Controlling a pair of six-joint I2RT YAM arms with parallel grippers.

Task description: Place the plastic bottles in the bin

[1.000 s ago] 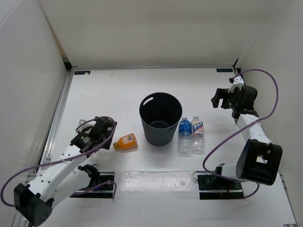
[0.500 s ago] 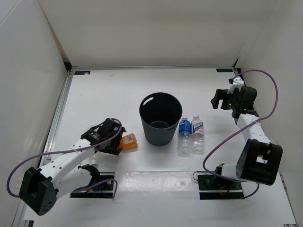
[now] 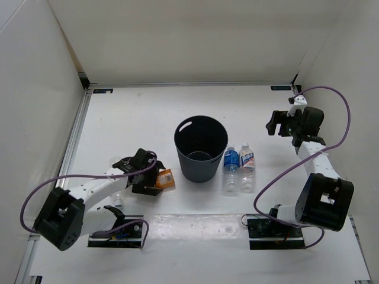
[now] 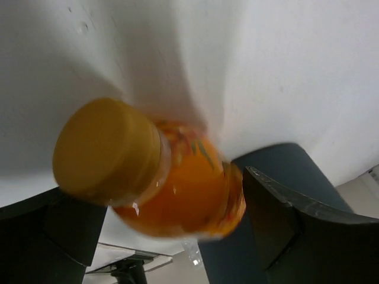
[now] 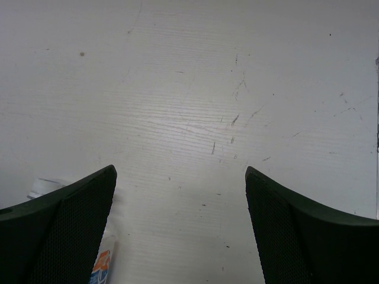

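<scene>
I see left gripper (image 3: 151, 180) low on table (image 3: 148, 112), jaws spread wide, one finger either side of orange bottle (image 4: 177, 183). Bottle lies on its side, yellow cap toward wrist camera. No squeeze on it that I see. Bottle sits just left of bin (image 3: 198, 168), which stands upright mid-table. Blue-labelled bottle (image 3: 231, 168) and white-and-blue-labelled bottle (image 3: 247, 167) lie side by side just right of bin. Right gripper (image 3: 273, 124) far right, jaws wide apart, holding nothing, bare table beneath.
</scene>
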